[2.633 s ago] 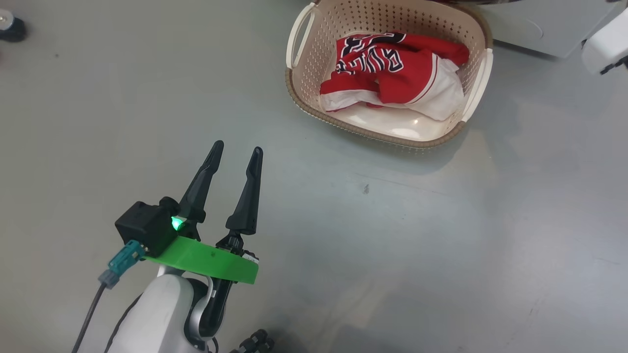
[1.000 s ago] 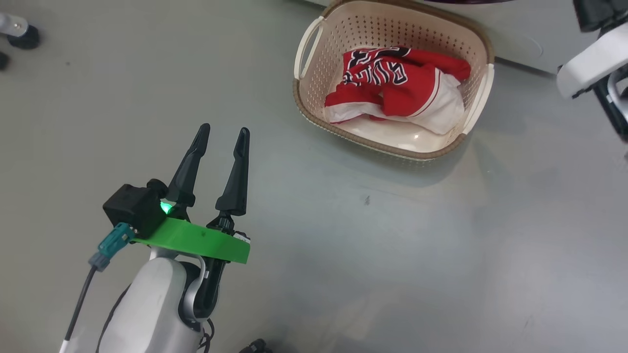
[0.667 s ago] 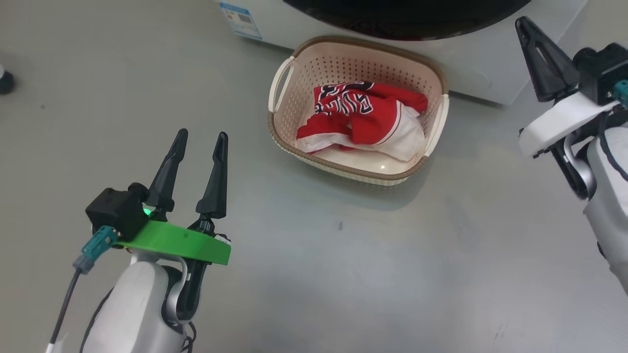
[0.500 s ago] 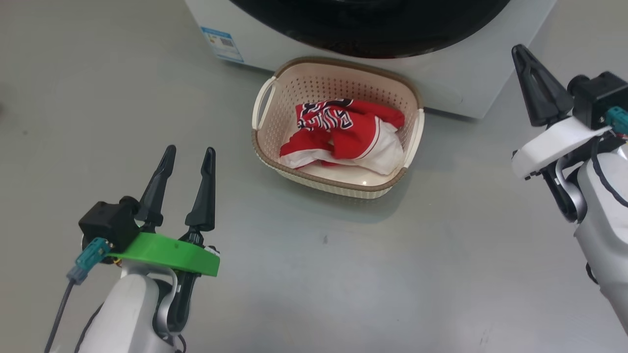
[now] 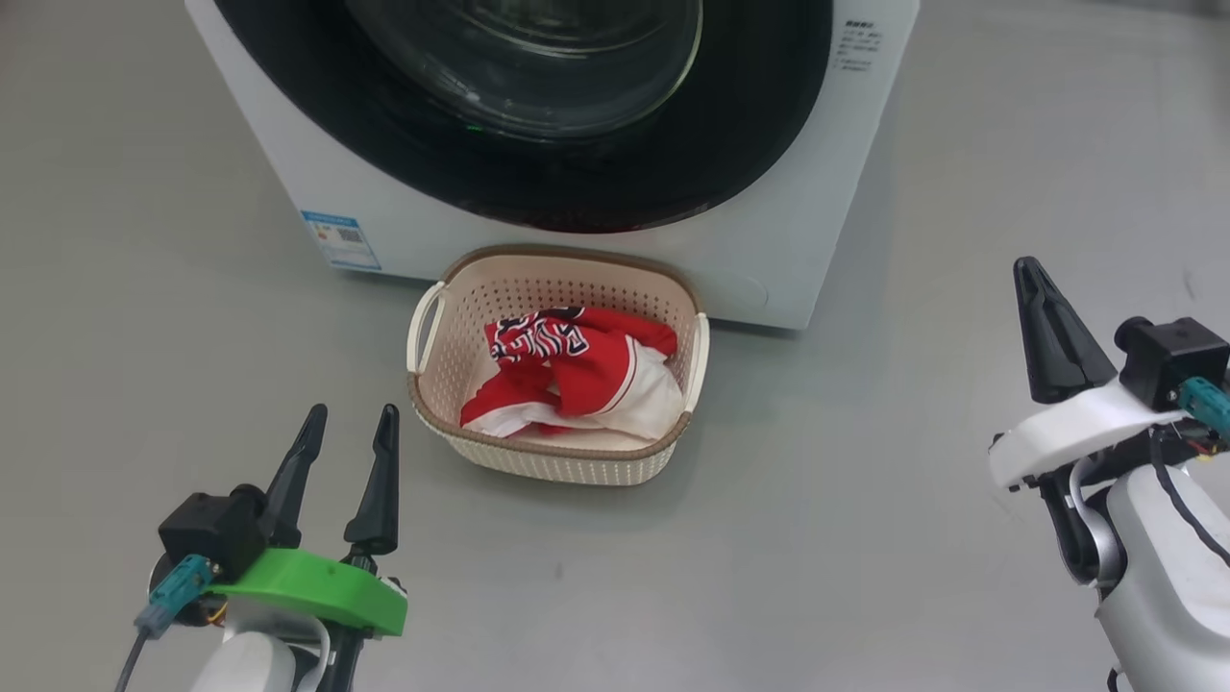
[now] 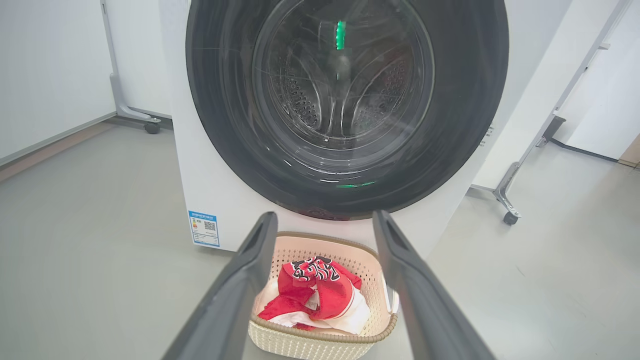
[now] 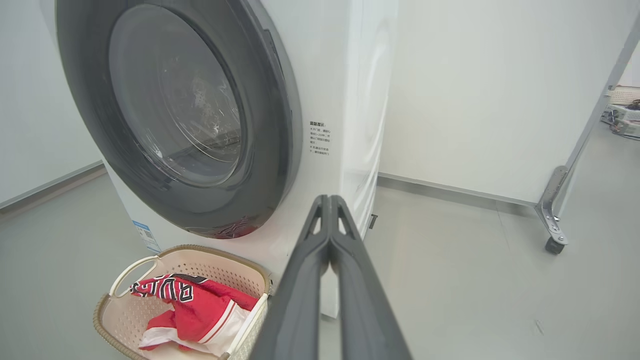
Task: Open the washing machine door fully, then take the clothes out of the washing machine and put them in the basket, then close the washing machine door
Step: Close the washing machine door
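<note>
Last step is being judged as done, or all but done. The washing machine door (image 5: 596, 183) is being seen flush against the front of the washing machine (image 5: 769, 279), directly behind the basket (image 5: 553, 258), and no gap is showing at its rim in either wrist view. Whether the latch has caught cannot be told. The clothes (image 5: 577, 370) are being held inside the basket, bunched red and white, with nothing hanging over its rim. Through the door glass the drum is being read as empty, though glare is making that uncertain.

Next move, as a judgement: little is being called for beyond a check that the door is latched. If it is not, a push on the black rim above the basket is being called for, likely by the right arm, whose closed tip suits pressing. Otherwise the task is being counted as finished.

Pose: the left gripper (image 5: 352, 413) is being held low, on the robot's side of the basket and to its left, apart from it. Its fingers (image 6: 240, 280) are spread wide with nothing between them and are being pointed toward the basket and door. The right gripper (image 5: 1028, 274) is being held to the right of the basket, well apart from it. Its fingers (image 7: 325, 235) are pressed together on nothing and are being pointed toward the machine's right front corner. Nothing is being touched by either.
</note>
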You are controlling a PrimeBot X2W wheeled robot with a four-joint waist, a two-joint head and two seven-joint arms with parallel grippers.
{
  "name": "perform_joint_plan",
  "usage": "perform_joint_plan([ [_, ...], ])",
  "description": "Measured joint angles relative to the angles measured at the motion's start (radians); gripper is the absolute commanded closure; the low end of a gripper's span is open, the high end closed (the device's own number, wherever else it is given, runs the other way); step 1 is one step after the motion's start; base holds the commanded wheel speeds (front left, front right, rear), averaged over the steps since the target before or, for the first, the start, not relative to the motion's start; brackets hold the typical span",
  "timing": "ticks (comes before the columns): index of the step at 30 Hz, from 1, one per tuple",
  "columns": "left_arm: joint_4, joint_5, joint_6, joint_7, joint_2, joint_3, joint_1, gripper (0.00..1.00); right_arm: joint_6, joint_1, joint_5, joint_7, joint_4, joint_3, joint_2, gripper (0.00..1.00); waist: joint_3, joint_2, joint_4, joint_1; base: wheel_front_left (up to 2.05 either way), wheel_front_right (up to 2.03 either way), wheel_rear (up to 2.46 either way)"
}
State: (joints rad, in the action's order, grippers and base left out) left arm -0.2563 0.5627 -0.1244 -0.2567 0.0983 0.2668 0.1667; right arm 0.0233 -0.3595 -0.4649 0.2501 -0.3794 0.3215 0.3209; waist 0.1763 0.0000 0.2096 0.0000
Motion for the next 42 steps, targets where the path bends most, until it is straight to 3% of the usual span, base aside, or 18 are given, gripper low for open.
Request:
perform_joint_plan([
  [16, -0.002, -0.036, 0.0, 0.0, 0.005, -0.029, -0.079, 0.0, 0.042, 0.281, -0.011, 0.002, 0.165, -0.075, -0.016, 1.0, -0.161, 0.0, -0.114, 0.0, 0.0, 0.0, 0.0],
  [31, 0.026, -0.078, 0.0, 0.0, -0.004, -0.084, -0.102, 0.0, 0.075, 0.433, 0.012, 0.002, 0.305, -0.132, -0.052, 1.0, -0.183, 0.0, -0.18, 0.0, 0.0, 0.0, 0.0],
  [32, 0.026, -0.081, 0.0, 0.0, -0.006, -0.087, -0.103, 0.0, 0.076, 0.439, 0.013, 0.002, 0.311, -0.137, -0.055, 0.85, -0.184, 0.0, -0.182, 0.0, 0.0, 0.0, 0.0],
  [33, 0.026, -0.081, 0.0, 0.0, -0.009, -0.086, -0.104, 0.0, 0.077, 0.447, 0.022, 0.002, 0.321, -0.146, -0.057, 0.35, -0.184, 0.0, -0.185, 0.0, 0.0, 0.0, 0.0],
  [34, 0.026, -0.081, 0.0, 0.0, -0.009, -0.086, -0.104, 0.0, 0.077, 0.447, 0.022, 0.002, 0.321, -0.146, -0.057, 0.35, -0.184, 0.0, -0.185, 0.0, 0.0, 0.0, 0.0],
  [35, 0.026, -0.081, 0.0, 0.0, -0.017, -0.09, -0.106, 0.0, 0.078, 0.46, 0.03, 0.002, 0.339, -0.164, -0.061, 0.0, -0.184, 0.0, -0.186, 0.0, 0.0, 0.0, 0.0],
  [42, 0.035, -0.117, 0.0, 0.0, -0.018, -0.101, -0.106, 0.0, 0.085, 0.5, 0.041, 0.002, 0.369, -0.183, -0.08, 0.0, -0.18, 0.0, -0.186, 0.0, 0.0, 0.0, 0.0],
])
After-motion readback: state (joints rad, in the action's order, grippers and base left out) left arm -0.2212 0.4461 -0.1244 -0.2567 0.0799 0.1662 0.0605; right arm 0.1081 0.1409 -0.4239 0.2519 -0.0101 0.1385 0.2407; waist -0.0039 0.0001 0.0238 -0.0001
